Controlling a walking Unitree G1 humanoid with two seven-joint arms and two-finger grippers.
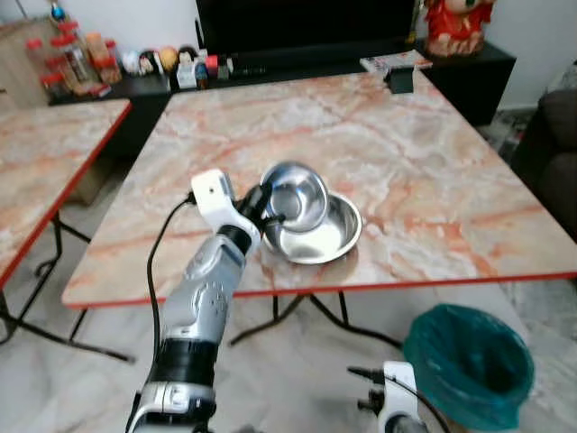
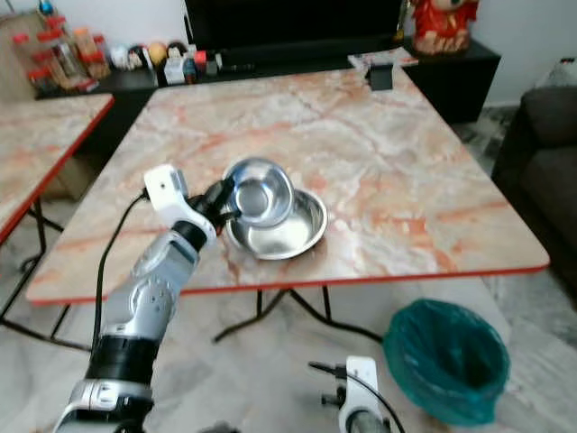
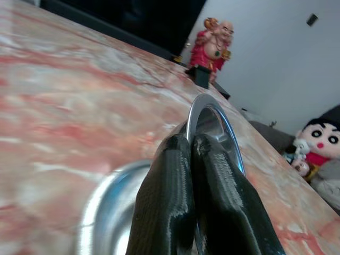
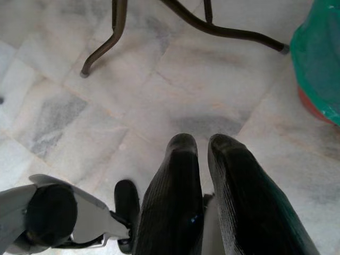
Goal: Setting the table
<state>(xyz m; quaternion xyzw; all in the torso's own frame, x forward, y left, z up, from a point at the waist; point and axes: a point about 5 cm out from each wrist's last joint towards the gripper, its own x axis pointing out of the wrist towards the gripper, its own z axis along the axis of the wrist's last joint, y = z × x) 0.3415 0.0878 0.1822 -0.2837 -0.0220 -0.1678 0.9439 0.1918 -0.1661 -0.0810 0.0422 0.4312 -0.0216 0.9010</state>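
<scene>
Bowls: two steel ones near the front edge of the marble table (image 1: 433, 180). The smaller bowl (image 1: 296, 194) is tilted, its rim pinched between the closed fingers of the left gripper (image 1: 269, 206), held in the air above the larger bowl (image 1: 329, 236). Right gripper (image 4: 201, 159) hangs low over the floor tiles, fingers nearly together, holding nothing. Judgement: early stage; bowls separated but not yet both placed, and no other tableware is laid out.
</scene>
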